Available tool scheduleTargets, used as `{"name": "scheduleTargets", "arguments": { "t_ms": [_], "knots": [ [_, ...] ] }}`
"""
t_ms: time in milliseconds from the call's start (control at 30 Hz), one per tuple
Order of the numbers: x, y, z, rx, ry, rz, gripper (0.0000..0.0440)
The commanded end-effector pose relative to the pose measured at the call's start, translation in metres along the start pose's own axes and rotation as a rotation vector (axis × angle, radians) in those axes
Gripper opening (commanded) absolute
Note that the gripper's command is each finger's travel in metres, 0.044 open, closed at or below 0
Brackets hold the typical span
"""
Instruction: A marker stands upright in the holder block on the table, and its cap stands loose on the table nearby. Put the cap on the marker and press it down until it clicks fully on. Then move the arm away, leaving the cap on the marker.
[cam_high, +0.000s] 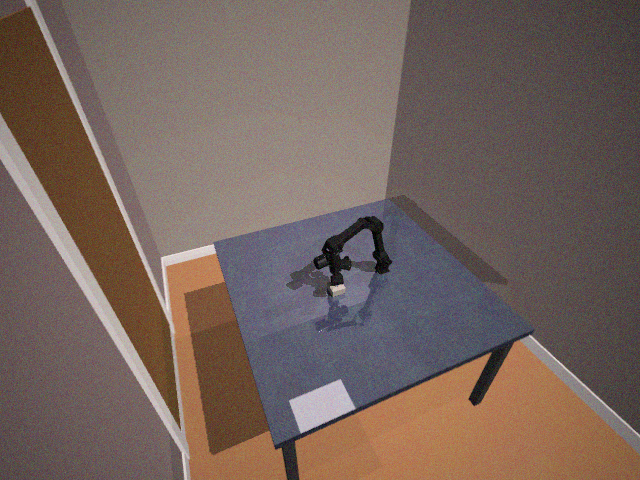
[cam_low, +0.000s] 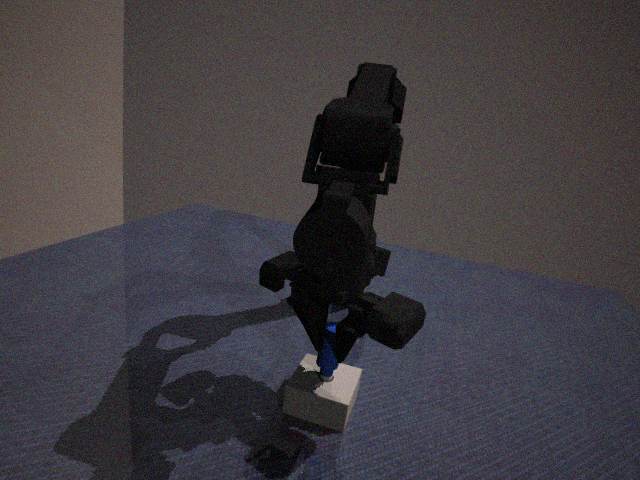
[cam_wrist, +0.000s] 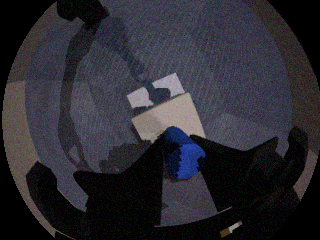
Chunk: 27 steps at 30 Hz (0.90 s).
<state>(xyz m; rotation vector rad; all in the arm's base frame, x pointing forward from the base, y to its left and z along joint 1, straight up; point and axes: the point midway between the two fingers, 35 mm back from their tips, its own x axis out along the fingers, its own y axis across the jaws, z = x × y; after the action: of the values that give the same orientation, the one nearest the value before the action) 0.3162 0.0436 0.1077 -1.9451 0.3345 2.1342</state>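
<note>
The white holder block (cam_high: 337, 292) (cam_low: 320, 401) (cam_wrist: 172, 116) stands on the blue table (cam_high: 413, 330). The blue cap (cam_low: 325, 361) (cam_wrist: 182, 155) sits over the upright marker, whose grey foot (cam_low: 326, 378) just shows above the block's top. The rest of the marker is hidden inside the cap. My gripper (cam_high: 337, 281) (cam_low: 330, 351) (cam_wrist: 175, 141) points straight down over the block. Its fingers are shut on the cap from both sides, with the tips close above the block.
A white sheet (cam_high: 321, 405) lies near the table's front left corner. The arm's base (cam_high: 381, 267) stands behind and right of the block. The table edges drop off to an orange floor, and walls stand close behind.
</note>
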Motion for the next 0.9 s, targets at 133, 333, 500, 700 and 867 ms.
{"name": "scheduleTargets", "arguments": {
  "t_ms": [133, 333, 500, 700, 867],
  "knots": [
    [0.018, 0.007, 0.015, -0.033, -0.072, 0.028, 0.0165],
    [0.013, 0.009, 0.026, -0.049, -0.085, 0.014, 0.0289],
    [0.01, 0.009, 0.031, -0.067, -0.072, -0.001, 0.0416],
    [-0.001, 0.006, 0.03, -0.081, -0.022, -0.035, 0.044],
    [-0.018, 0.004, 0.028, -0.094, 0.024, -0.064, 0.044]
  ]
}}
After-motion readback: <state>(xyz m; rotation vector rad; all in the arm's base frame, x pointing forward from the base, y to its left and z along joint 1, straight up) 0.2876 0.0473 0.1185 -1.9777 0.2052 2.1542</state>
